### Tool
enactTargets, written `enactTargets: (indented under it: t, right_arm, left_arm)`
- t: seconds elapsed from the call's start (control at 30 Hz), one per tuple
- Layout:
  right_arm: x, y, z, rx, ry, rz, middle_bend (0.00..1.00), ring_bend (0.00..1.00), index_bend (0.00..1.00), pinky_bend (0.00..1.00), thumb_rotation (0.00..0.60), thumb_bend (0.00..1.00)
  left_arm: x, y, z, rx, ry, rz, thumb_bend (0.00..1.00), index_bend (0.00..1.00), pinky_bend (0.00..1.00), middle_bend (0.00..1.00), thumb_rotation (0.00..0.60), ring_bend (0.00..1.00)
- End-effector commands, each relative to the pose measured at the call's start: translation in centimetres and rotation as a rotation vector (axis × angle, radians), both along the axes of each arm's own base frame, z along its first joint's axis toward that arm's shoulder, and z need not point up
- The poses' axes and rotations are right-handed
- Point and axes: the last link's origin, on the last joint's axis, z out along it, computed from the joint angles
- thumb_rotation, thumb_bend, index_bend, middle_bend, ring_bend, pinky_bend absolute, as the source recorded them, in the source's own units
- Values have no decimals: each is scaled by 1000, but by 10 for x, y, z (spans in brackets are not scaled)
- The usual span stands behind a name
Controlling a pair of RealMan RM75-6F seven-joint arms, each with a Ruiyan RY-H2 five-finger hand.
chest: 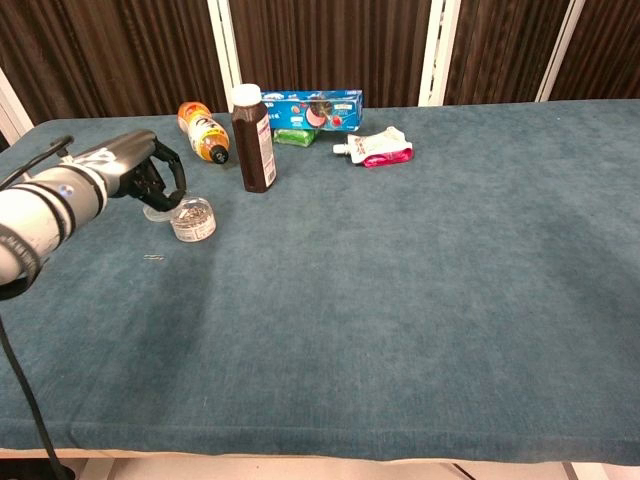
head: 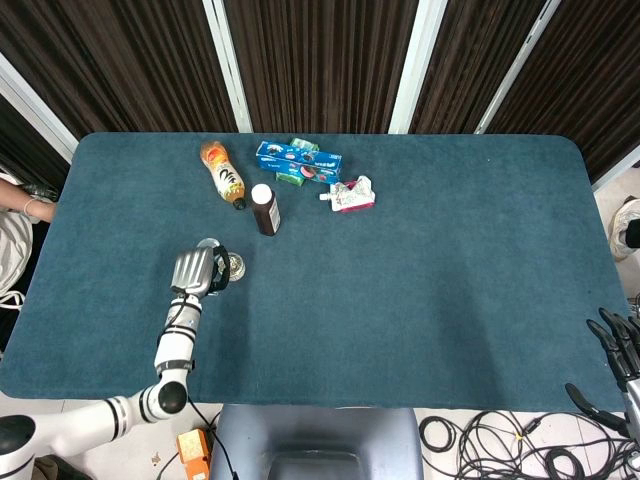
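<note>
The left hand (chest: pixel 140 170) hovers over the blue-carpeted table (chest: pixel 400 280), its dark fingers (chest: pixel 168 180) curled in and holding nothing. The small clear plastic jar with speckled contents (chest: pixel 192 219) stands just in front of those fingers, apart from them. The clear round lid (chest: pixel 155 212) lies behind the jar, mostly hidden under the hand. The tall brown bottle with a white cap (chest: pixel 254 139) stands beyond the jar. The right hand (head: pixel 622 350) shows only at the head view's edge, fingers spread, partly cut off.
</note>
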Motion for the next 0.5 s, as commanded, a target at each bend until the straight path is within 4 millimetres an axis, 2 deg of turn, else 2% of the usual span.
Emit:
enactTargets:
  t: [0.03,0.23,0.5]
  right_arm:
    - [0,0,1,-5,-3,-2,0,0,0,19,600,178]
    - [-1,1,3,-7,-7,-2,0,0,0,19,600,178]
    - [-1,1,2,-5,-4,-1,0,0,0,19,600,178]
  left_arm:
    - [4,14,-4,13,-13,17,347,641,1000,1000,600,1000]
    - [-4,21,-8,8,4,51,347,640,1000,1000,600,1000]
    - [-16,22,-18,-13,57,70,348,619,1000,1000,600,1000]
